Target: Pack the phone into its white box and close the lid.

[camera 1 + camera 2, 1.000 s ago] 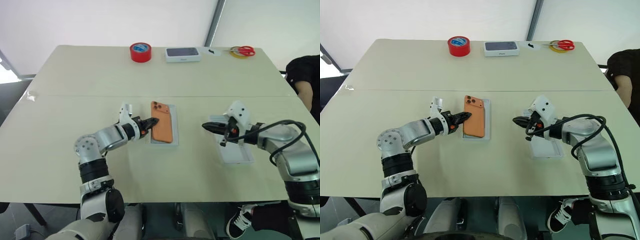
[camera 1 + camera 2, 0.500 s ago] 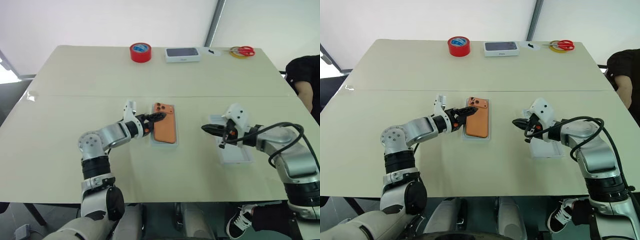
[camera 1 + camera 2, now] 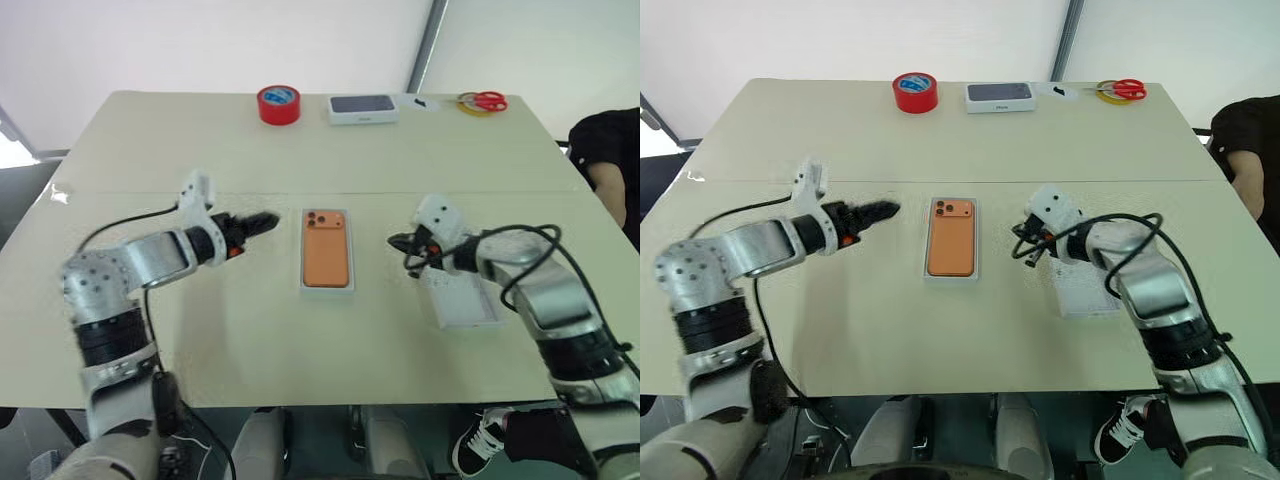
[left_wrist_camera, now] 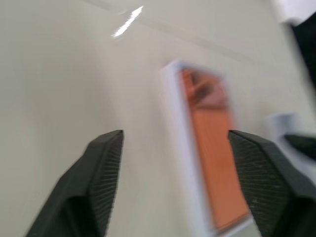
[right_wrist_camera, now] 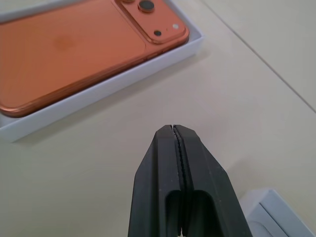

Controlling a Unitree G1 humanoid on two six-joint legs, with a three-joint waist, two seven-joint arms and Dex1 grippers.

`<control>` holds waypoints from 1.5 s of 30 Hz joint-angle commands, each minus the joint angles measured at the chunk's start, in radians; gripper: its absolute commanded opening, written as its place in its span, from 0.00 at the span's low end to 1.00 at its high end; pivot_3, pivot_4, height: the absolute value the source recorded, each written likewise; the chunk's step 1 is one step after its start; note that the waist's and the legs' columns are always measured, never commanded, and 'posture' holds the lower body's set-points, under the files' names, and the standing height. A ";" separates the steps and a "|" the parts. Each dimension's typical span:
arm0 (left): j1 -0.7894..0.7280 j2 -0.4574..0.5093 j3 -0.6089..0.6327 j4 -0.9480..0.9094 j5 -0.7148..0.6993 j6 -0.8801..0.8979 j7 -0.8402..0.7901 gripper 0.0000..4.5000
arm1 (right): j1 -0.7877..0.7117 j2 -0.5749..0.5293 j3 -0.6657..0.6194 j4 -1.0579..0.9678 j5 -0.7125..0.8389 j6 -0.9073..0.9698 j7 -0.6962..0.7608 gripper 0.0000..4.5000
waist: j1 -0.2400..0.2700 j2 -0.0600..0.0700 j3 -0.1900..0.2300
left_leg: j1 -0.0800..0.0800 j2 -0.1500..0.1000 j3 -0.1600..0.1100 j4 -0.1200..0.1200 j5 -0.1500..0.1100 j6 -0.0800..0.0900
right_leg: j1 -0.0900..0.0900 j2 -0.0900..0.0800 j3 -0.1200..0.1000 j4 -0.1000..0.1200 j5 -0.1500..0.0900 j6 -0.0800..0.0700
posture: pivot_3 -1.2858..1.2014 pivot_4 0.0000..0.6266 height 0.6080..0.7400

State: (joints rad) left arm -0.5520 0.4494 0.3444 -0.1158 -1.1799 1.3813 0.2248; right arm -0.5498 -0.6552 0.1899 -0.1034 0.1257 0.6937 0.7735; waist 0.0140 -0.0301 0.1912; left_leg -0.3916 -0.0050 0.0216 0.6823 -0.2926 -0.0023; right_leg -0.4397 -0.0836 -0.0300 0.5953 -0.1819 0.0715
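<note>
Phone (image 3: 326,251) lies camera-side up inside the white box (image 3: 327,289) at frame centre. Left gripper (image 3: 262,221) is parted and empty; right gripper (image 3: 398,243) pinched shut, empty. Lid (image 3: 466,304), centre right, should descend squarely.

The phone (image 3: 326,249) is lying in the white box (image 3: 304,285) at mid-bench (image 3: 150,150), with the lid (image 3: 465,305) sitting to its right and a tape roll (image 3: 279,104), another box (image 3: 363,108) and scissors (image 3: 483,100) lining the far edge.
</note>
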 commanded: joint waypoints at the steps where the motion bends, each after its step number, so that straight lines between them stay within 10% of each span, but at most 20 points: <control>1: 0.009 0.099 -0.239 -0.086 0.232 -0.135 -0.137 0.38 | -0.072 0.045 0.055 0.004 -0.049 0.043 -0.043 0.00 | 0.001 0.000 0.000 | 0.000 0.000 0.000 0.000 0.000 0.000 | 0.000 0.000 0.000 0.000 0.000 0.000 | 0.52 0.24 0.94; 5: -0.017 0.140 -0.487 -0.060 0.469 -0.277 -0.248 0.00 | -0.122 0.106 0.140 0.031 -0.117 0.076 -0.089 0.00 | 0.000 0.000 0.000 | 0.000 -0.001 0.000 0.000 0.000 0.000 | 0.000 0.000 0.000 -0.001 0.000 -0.001 | 0.52 0.24 0.94; 20: -0.104 -0.081 -0.601 0.060 0.676 -0.320 -0.481 0.00 | -0.169 0.193 0.225 0.114 -0.228 0.058 -0.116 0.00 | -0.002 0.000 0.000 | 0.000 0.000 0.000 0.000 0.000 0.001 | 0.000 0.000 0.000 0.000 0.002 0.003 | 0.52 0.24 0.94; 45: -0.115 -0.305 -0.747 -0.078 0.651 -0.071 -0.723 0.00 | 0.262 -0.245 0.047 -0.491 -0.138 0.281 0.082 0.00 | -0.001 0.001 0.000 | 0.000 -0.002 -0.001 0.002 -0.002 0.005 | 0.002 -0.004 -0.001 0.000 -0.004 0.006 | 0.52 0.24 0.94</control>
State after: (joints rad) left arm -0.6579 0.1842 -0.3777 -0.1611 -0.4910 1.3201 -0.4656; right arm -0.2866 -0.9045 0.2446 -0.5164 -0.0518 0.9872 0.8428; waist 0.0135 -0.0293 0.1908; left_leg -0.3913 -0.0072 0.0204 0.6840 -0.2950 0.0025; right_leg -0.4372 -0.0877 -0.0314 0.5949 -0.1855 0.0771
